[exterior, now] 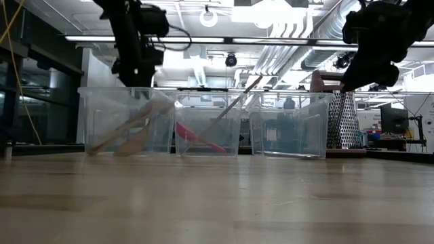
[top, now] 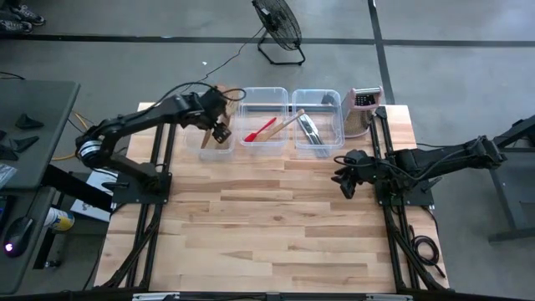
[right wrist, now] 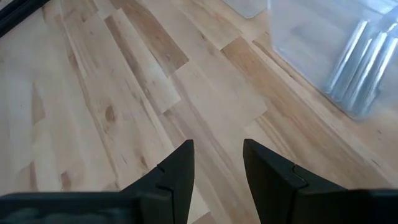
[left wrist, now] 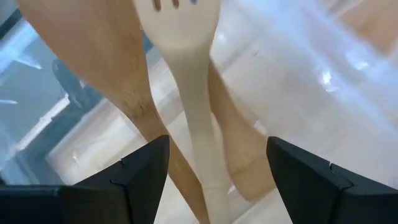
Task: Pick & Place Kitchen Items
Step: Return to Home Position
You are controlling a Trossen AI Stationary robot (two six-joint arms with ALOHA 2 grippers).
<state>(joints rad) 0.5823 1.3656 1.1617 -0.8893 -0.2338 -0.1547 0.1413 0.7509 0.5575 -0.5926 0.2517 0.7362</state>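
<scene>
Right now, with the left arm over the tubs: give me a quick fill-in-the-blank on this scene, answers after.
1. The red spatula lies in the ___ of the three clear tubs.
2. The left gripper, open, hangs over the ___ tub.
3. The right gripper is open and holds ___.
4. The box grater stands next to the ___ tub.
Missing: middle; left; nothing; right.

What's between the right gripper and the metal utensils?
Bare table, then the wall of the tub around the metal utensils; right wrist view shows it past the open right gripper.
</scene>
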